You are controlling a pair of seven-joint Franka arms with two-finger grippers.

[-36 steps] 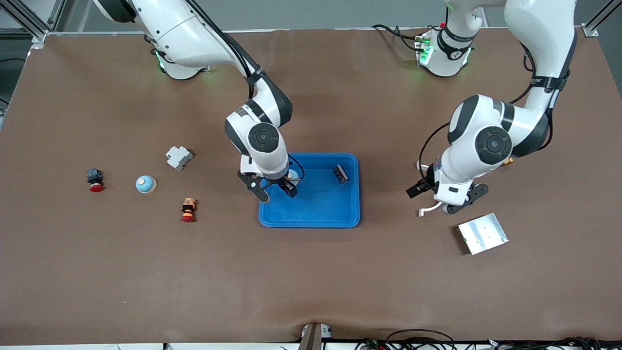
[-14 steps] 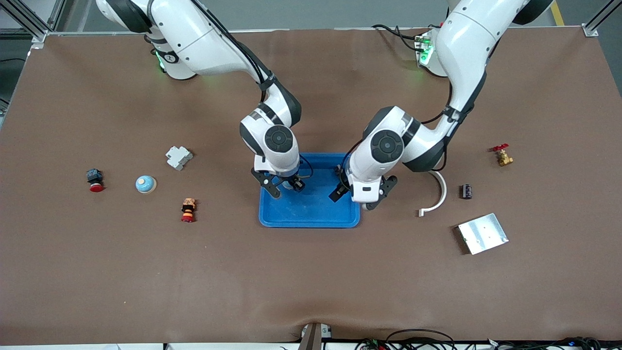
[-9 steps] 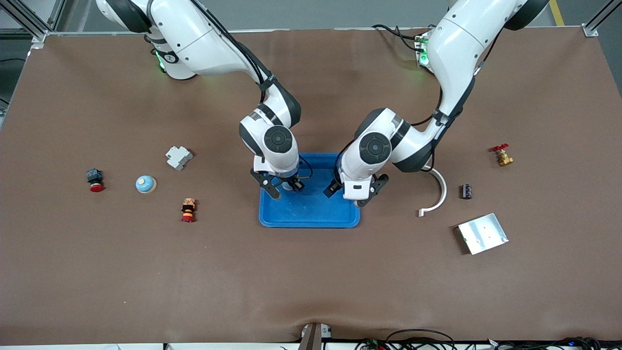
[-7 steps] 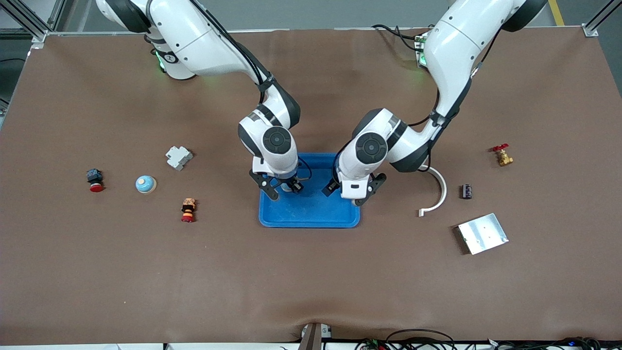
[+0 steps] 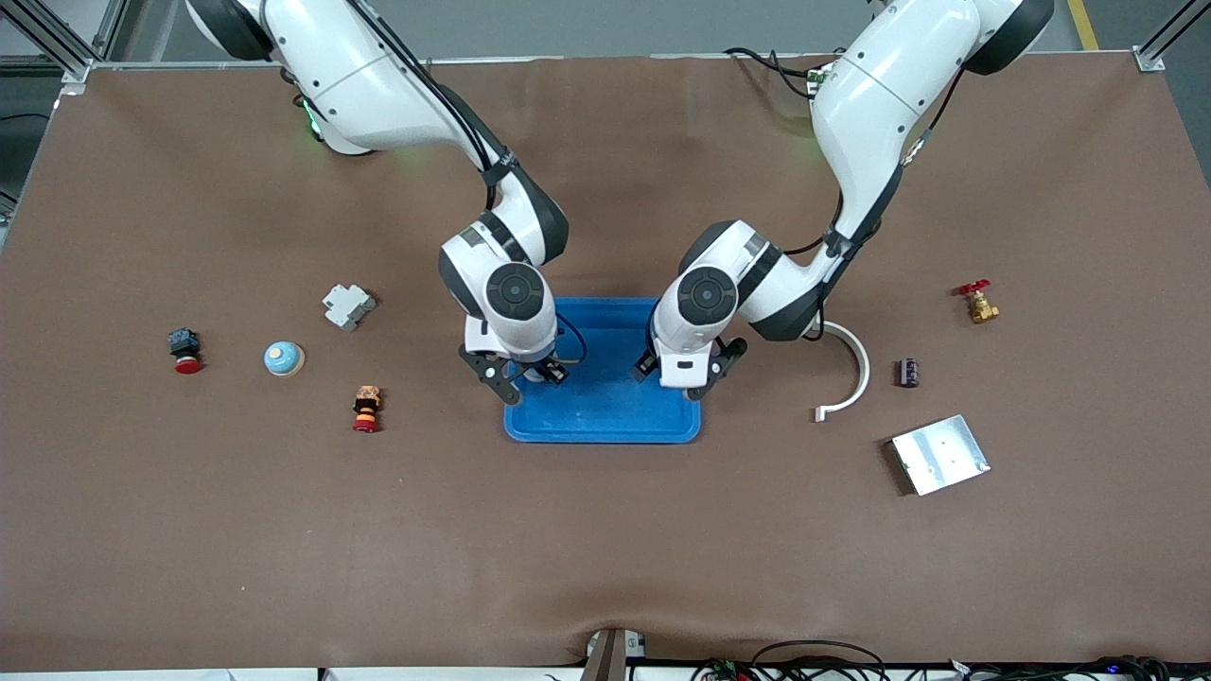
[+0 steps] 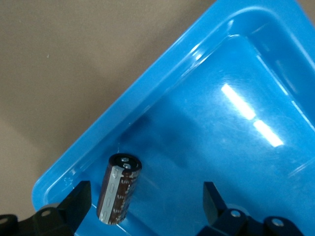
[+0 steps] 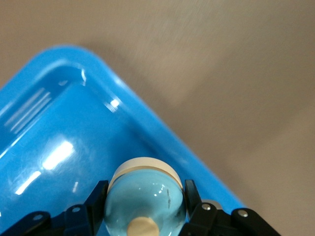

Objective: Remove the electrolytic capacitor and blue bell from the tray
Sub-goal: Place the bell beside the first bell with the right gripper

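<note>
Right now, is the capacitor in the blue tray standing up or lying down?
Lying down. The left wrist view shows the capacitor on its side on the tray floor, between the open left gripper fingers, not yet gripped.

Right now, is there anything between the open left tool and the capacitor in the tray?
Nothing visible. In the left wrist view the electrolytic capacitor lies in a corner of the tray, between the fingers of the open left tool, closer to one finger. The right tool is shut on the blue bell.

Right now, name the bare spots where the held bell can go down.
Right gripper grips the blue bell over the tray. Bare table lies between tray and orange button. Crowded: toward the grey block.
</note>
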